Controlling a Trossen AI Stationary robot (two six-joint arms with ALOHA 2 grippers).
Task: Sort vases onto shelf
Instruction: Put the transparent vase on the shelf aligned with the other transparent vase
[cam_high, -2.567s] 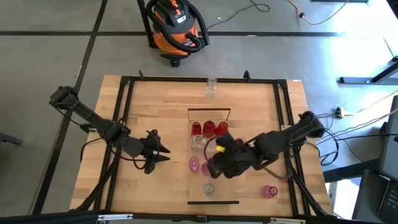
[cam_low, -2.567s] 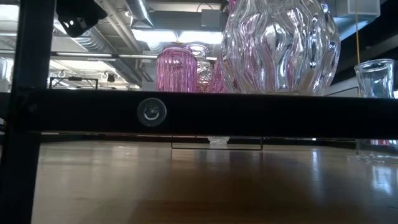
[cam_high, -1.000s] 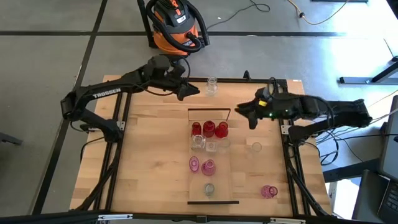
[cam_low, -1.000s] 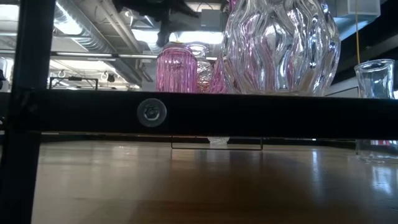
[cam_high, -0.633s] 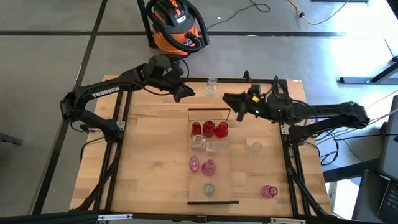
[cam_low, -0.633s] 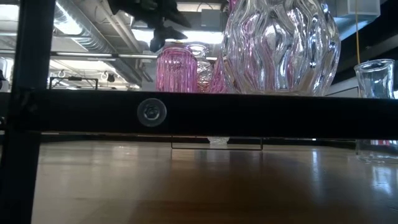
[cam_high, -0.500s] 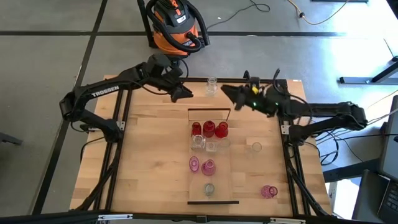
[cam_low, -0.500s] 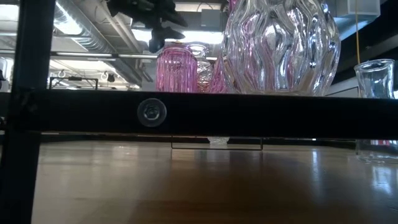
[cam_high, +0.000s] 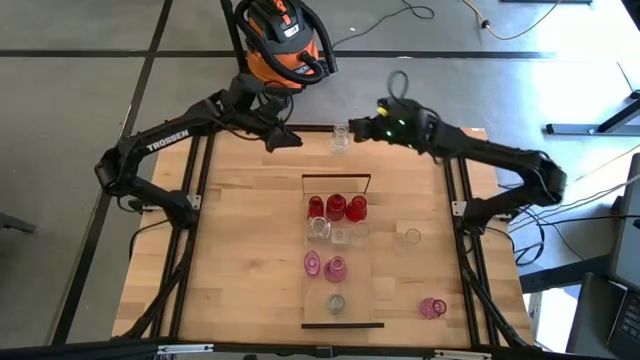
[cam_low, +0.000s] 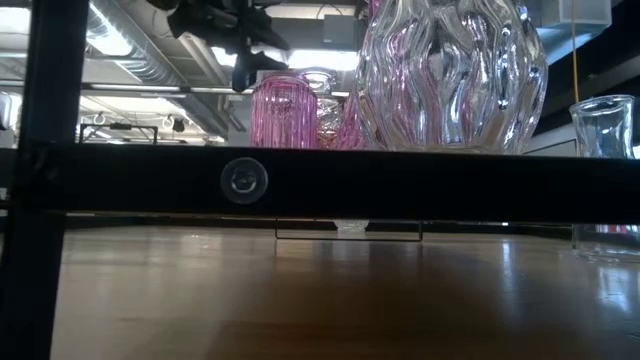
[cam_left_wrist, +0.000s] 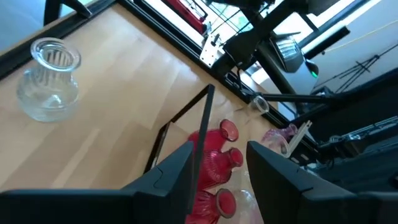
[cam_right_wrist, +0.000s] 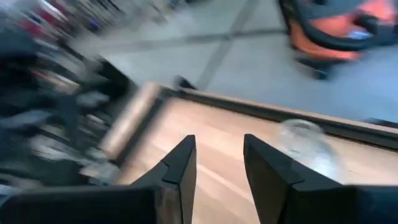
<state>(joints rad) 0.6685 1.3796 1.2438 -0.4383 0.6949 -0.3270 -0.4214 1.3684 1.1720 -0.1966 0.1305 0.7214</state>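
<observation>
clearly the small clear glass vase at the surface's far edge looks light, slick and fragile; take it at its narrow neck. both the left gripper and the right gripper flank it, fingers spread, empty.

Only readable text: "TROSSEN", white lettering on the left arm, on the long link running through the upper left of the high view. Nothing else legible. The orange vacuum at the top of that frame showed no marking that could be made out. The round emblem on the black bar across the low view was too dim to read. Both wrist views carried no lettering.
</observation>
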